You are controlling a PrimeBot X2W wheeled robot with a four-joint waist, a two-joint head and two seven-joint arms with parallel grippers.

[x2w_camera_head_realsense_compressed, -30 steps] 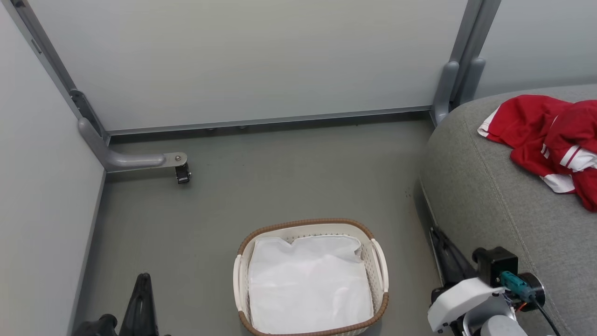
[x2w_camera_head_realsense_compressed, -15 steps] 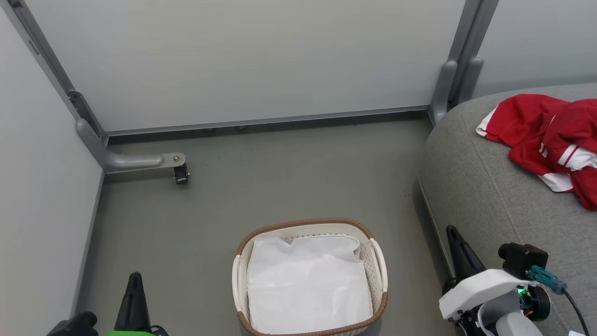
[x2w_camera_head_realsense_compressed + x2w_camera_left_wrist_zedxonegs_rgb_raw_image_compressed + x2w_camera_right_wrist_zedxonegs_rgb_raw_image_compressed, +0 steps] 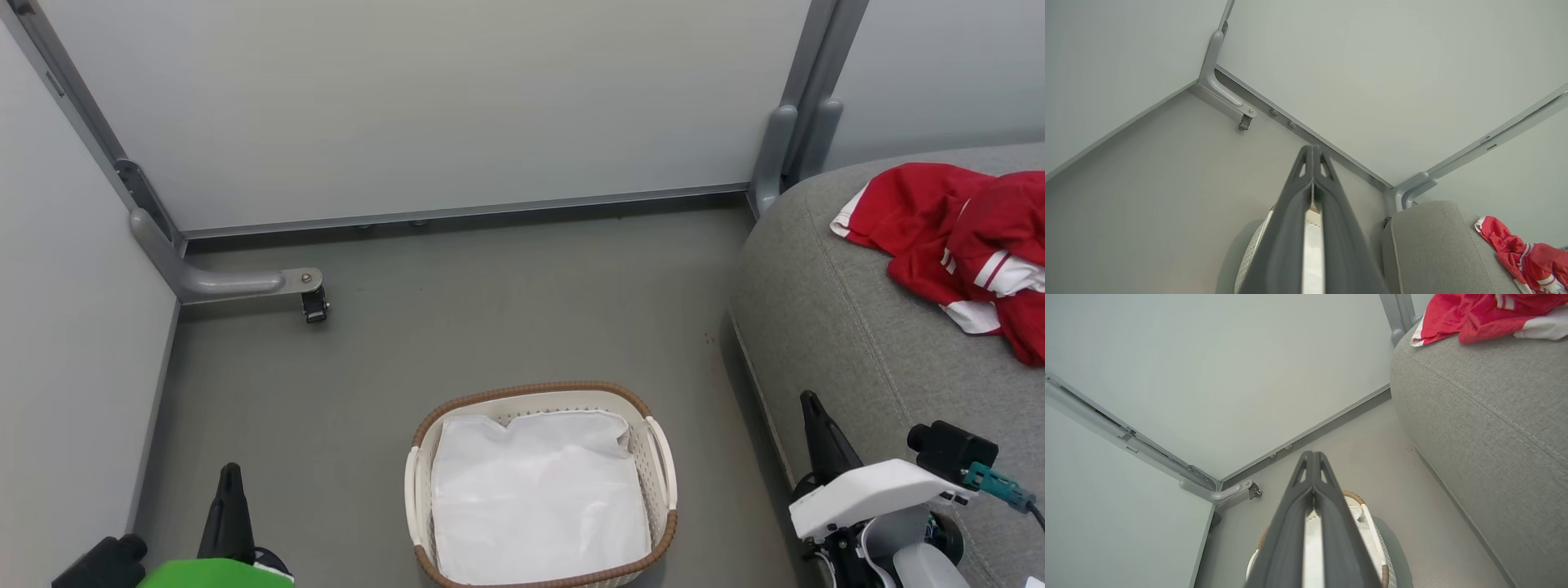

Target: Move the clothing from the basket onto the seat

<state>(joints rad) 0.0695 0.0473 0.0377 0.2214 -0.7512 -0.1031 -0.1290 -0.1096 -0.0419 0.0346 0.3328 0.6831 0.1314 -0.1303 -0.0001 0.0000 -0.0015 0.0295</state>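
Note:
The red clothing (image 3: 955, 241) with white trim lies bunched on the grey seat (image 3: 849, 327) at the right; it also shows as the clothing (image 3: 1525, 257) and the clothing (image 3: 1478, 314) in the wrist views. The off-white basket (image 3: 663, 457) with a brown rim stands on the floor near the bottom centre, holding just a white liner cloth (image 3: 539, 502). My left gripper (image 3: 228, 474) is shut and empty at the lower left, left of the basket. My right gripper (image 3: 810, 400) is shut and empty at the lower right, beside the seat's front edge. Both wrist views show the fingers pressed together above the basket (image 3: 1367, 514).
Pale partition walls enclose the grey floor (image 3: 490, 310) at the back and left. A grey support foot with a castor (image 3: 314, 304) juts out from the left corner. Another grey post (image 3: 784, 139) stands at the back beside the seat.
Both grippers have closed their fingers. The right arm has shifted slightly to the right; the left gripper has moved slightly at the lower left. The clothing and basket have stayed put.

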